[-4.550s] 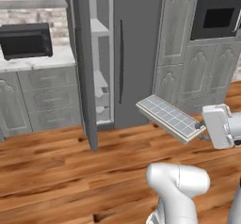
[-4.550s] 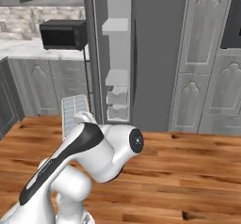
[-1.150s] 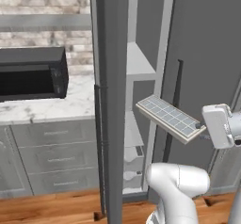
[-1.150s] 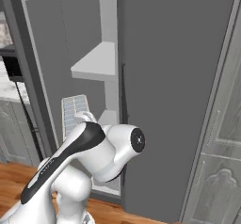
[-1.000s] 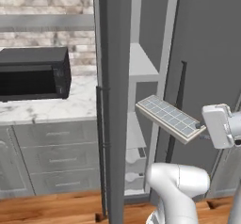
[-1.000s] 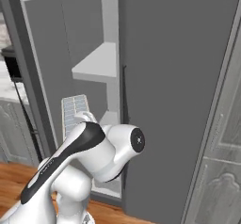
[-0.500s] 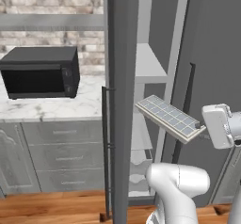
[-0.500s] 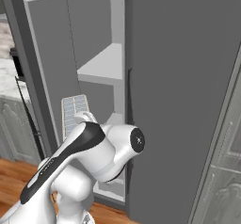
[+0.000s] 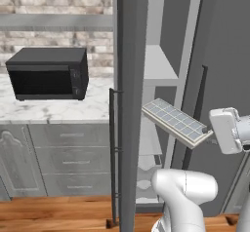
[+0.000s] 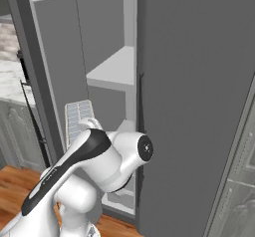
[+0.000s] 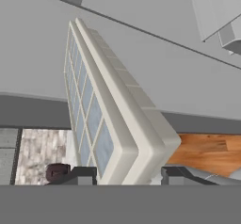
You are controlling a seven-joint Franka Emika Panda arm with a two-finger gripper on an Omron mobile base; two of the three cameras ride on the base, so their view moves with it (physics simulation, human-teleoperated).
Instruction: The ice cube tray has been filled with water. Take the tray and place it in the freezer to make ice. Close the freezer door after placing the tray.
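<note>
The whole scene has slid since the earlier frames: the base has driven nearer, so the freezer now looms close while the arm's pose matches. The gripper pinches one end of the ice cube tray, which juts ahead of the jaws toward the open compartment. The freezer door stands open beside the tray, so insertion looks next.

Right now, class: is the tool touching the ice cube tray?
Touching. In the hand view the tool has a finger on each side of the ice cube tray, clamping its near end.
</note>
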